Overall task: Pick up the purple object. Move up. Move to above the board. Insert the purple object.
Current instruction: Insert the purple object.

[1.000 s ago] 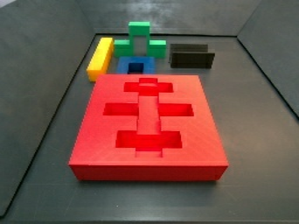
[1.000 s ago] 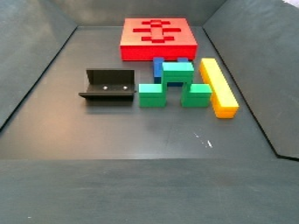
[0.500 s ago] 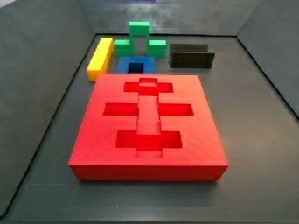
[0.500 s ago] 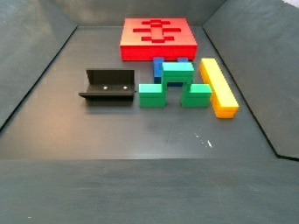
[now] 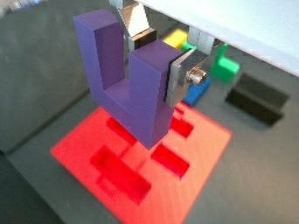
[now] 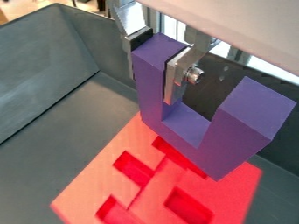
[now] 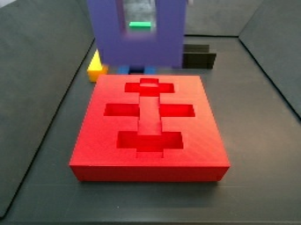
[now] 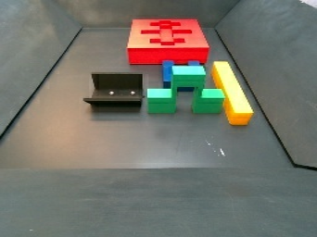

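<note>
My gripper [image 5: 156, 57] is shut on one upright arm of the purple object [image 5: 140, 105], a U-shaped block with its arms pointing up; the hold also shows in the other wrist view [image 6: 156, 61]. The purple object [image 6: 222, 131] hangs in the air above the board [image 5: 198, 166], a red slab with darker cross-like cut-outs [image 6: 93, 184]. In a side view the purple object [image 7: 137, 51] hangs over the board's far end [image 7: 106, 132], and the gripper is out of frame above. In the other side view the board [image 8: 136, 42] shows, but neither the purple object nor the gripper.
Beyond the board stand a green stepped block [image 8: 186, 88], a small blue block [image 8: 168, 72], a long yellow bar [image 8: 231, 91] and the dark fixture [image 8: 114, 93]. The fixture [image 7: 198, 57] and the yellow bar [image 7: 94, 63] also show behind the purple object. Grey walls enclose the floor.
The purple object has come into one side view from above, over the board's far end; it was out of view before. The other pieces have not moved.
</note>
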Available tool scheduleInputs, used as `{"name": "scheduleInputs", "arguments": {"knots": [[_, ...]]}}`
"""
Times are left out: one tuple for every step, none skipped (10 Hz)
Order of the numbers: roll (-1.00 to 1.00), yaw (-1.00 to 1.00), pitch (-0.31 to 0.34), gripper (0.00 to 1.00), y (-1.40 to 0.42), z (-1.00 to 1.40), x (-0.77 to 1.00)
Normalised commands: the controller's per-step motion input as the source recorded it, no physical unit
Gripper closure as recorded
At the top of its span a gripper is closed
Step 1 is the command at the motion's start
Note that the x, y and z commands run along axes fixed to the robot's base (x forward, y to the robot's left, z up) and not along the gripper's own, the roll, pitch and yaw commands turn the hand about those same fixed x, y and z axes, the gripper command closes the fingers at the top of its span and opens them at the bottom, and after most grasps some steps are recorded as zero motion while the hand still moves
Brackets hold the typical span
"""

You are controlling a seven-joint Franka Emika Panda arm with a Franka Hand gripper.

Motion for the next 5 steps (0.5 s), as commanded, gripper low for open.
{"name": "scheduleInputs", "arguments": {"knots": [[0.10,0.00,-0.251,1.00,-0.48,-0.71,0.45],[0.13,0.11,-0.247,1.00,-0.41,-0.67,0.39],[0.17,0.32,-0.304,1.00,-0.35,-0.53,0.21],[0.14,0.51,-0.374,1.00,-0.20,-0.30,0.05],[0.21,0.59,-0.364,1.00,-0.18,-0.20,0.00]]}}
